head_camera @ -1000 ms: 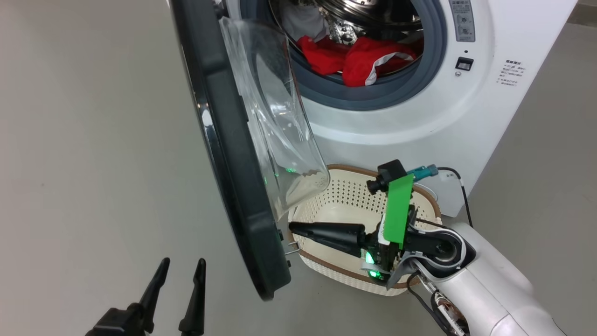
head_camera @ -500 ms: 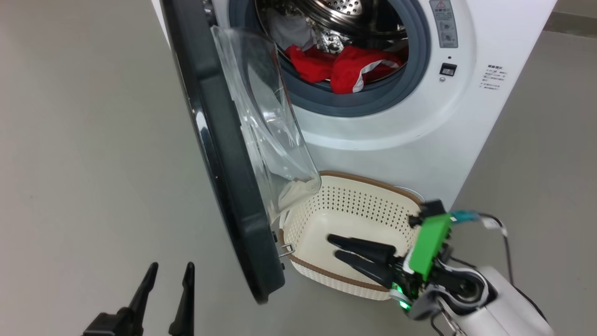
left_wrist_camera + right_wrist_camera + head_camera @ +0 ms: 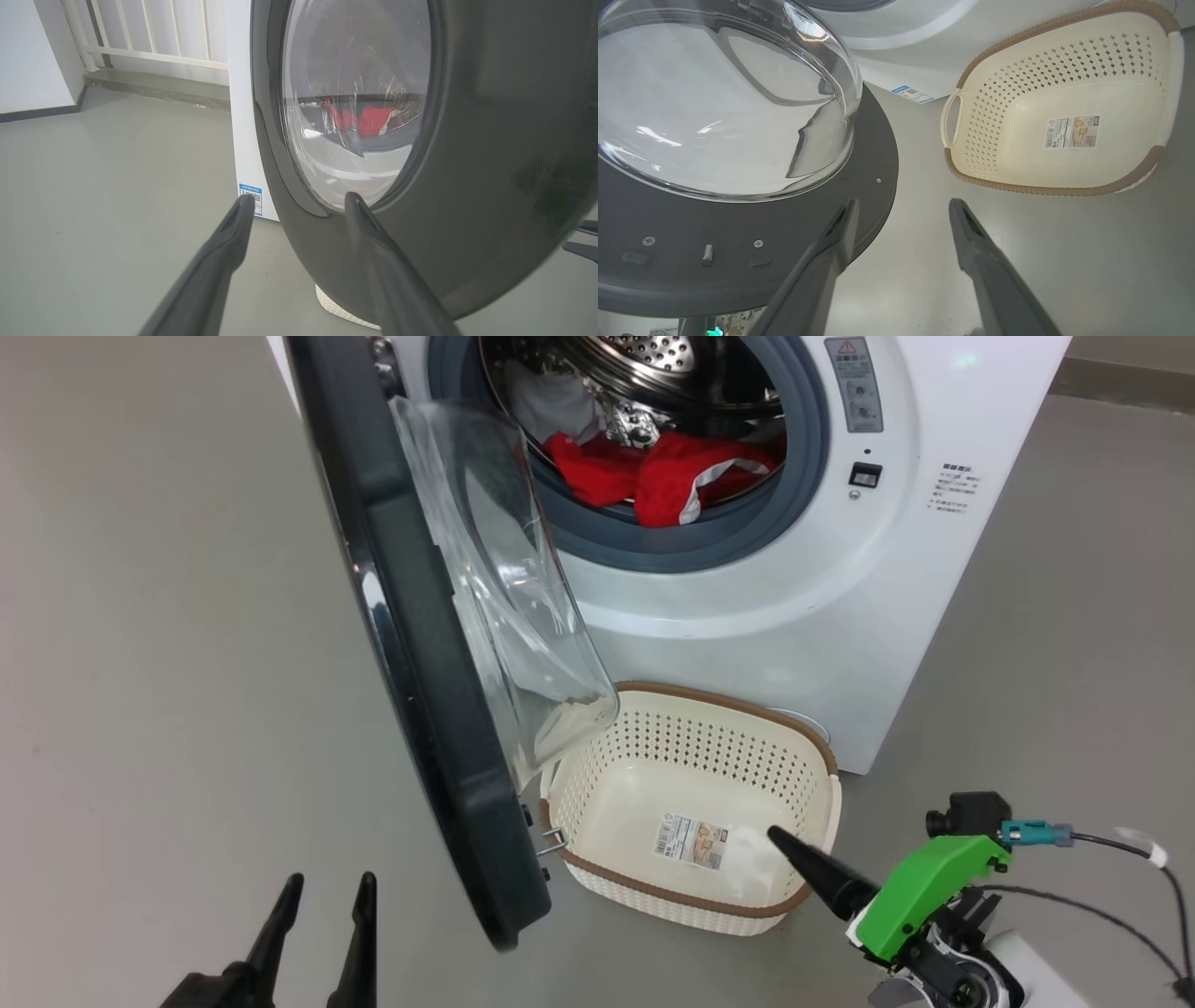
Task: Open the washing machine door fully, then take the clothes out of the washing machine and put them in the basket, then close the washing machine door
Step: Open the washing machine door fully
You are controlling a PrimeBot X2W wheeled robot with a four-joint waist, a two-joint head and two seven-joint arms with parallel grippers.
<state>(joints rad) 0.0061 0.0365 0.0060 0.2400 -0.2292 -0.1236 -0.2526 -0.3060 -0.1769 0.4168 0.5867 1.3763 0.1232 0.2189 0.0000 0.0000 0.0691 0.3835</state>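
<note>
Inside drum (image 3: 653, 355) of 1 washing machine (image 3: 747, 644): clothes (image 3: 681, 476), 2 red pieces plus 1 white. 1 washing machine door (image 3: 411, 644) swung open; 1 basket (image 3: 700, 747) on floor (image 3: 140, 616) beside it. Left gripper (image 3: 330, 882), right gripper (image 3: 902, 205): 2, both spread, gripping nothing.

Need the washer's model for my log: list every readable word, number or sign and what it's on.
No wording is legible.
Warning sticker, washing machine front: red triangle sign, print too small.
Printed lines on its front: too small.
Paper label, basket bottom: barcode, print blurred.
Blue label, machine's lower corner: too small.
</note>
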